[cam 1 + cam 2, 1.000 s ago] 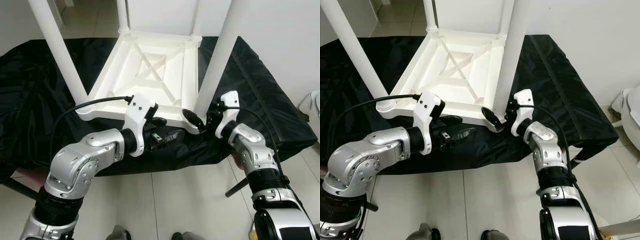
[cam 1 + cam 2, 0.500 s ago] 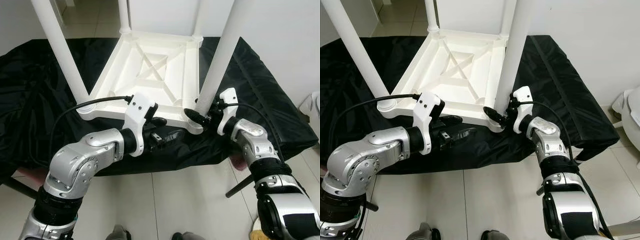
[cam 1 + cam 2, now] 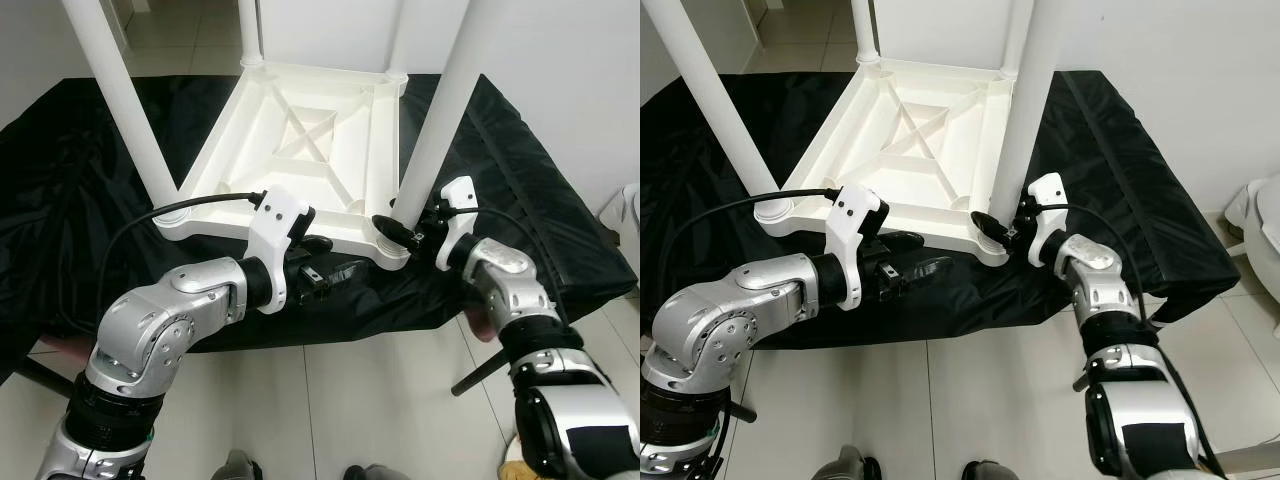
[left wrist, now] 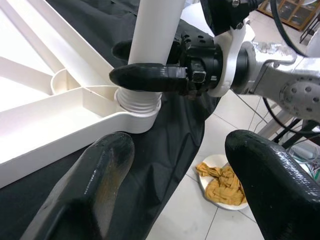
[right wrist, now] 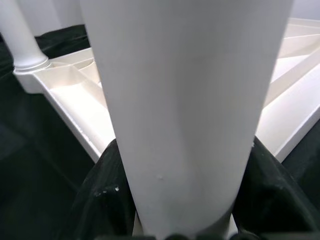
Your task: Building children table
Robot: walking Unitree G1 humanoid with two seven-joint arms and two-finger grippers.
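Table: the white plastic children's table (image 3: 300, 150) lies upside down on a black cloth (image 3: 80, 200) that covers a low surface, ribbed underside facing up, legs pointing upward.
Near-right leg: a round white plastic leg (image 3: 435, 115) stands upright in the corner socket nearest the right arm; a ribbed collar (image 4: 137, 102) shows at its base where it meets the socket.
Other legs: a second white leg (image 3: 118, 95) rises from the near-left corner and two more stand at the far corners.
Right gripper: the right gripper (image 3: 398, 228) sits low on the near-right leg, just above the socket, its two black fingers (image 4: 150, 76) closed around the leg, one on each side, pressing on it.
Left gripper: the left gripper (image 4: 175, 165) hovers just in front of the table's near edge, over the black cloth, fingers spread apart and holding nothing, pointed toward the gripped leg.
Floor: pale tiles (image 3: 330, 400); a white dish with a crumpled yellow-orange rag (image 4: 220, 177) lies on them beyond the cloth's edge.
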